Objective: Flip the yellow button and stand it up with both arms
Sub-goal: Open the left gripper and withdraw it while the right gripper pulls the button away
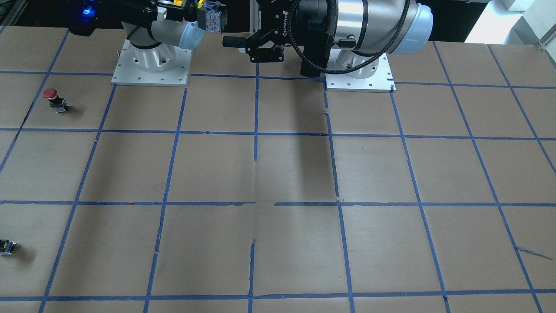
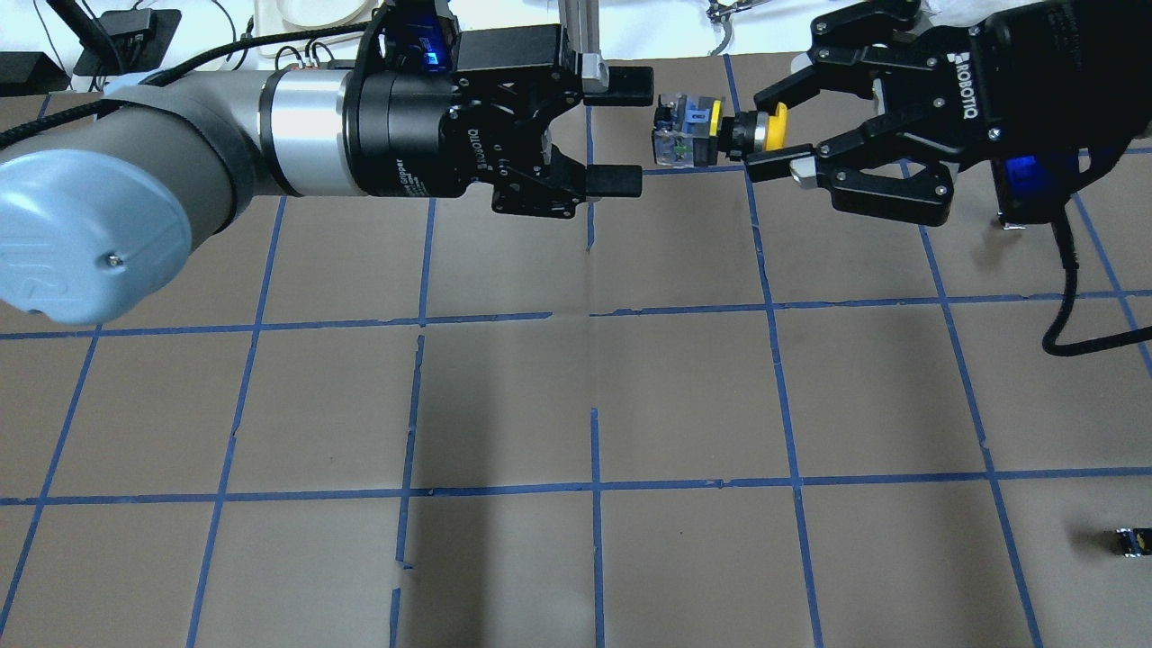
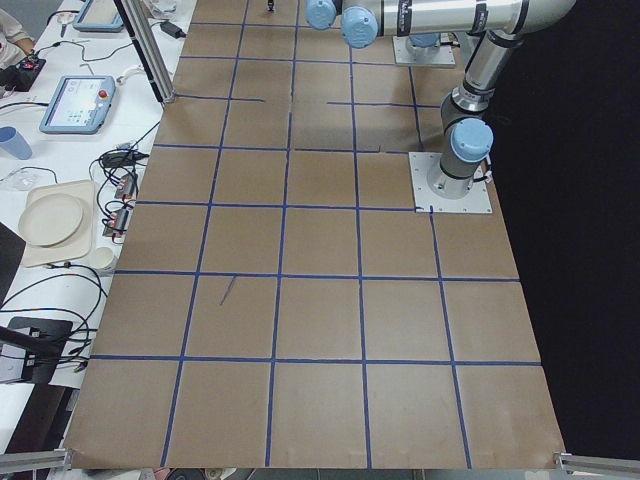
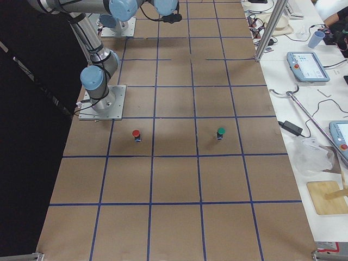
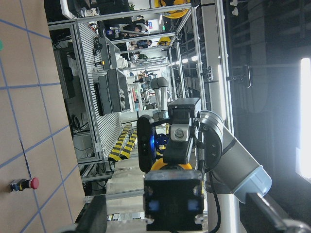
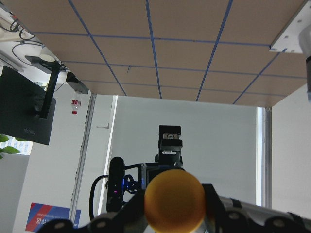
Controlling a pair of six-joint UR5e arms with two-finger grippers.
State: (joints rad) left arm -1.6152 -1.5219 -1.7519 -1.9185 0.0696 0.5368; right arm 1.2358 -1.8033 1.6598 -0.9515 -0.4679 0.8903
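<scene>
The yellow button (image 2: 711,130) hangs on its side in the air, its grey block base toward my left gripper and its yellow cap toward my right. My right gripper (image 2: 756,128) is shut on its black collar just behind the cap. My left gripper (image 2: 621,133) is open, its fingertips just short of the block base and not touching it. In the left wrist view the block base (image 5: 174,196) fills the lower middle between my open fingers. In the right wrist view the yellow cap (image 6: 175,199) sits at the bottom. The front view shows the button (image 1: 210,19) near the top edge.
A red-capped button (image 1: 54,99) stands on the table on my right side, and also shows in the right side view (image 4: 136,134). A green-capped button (image 4: 221,132) stands further out.
</scene>
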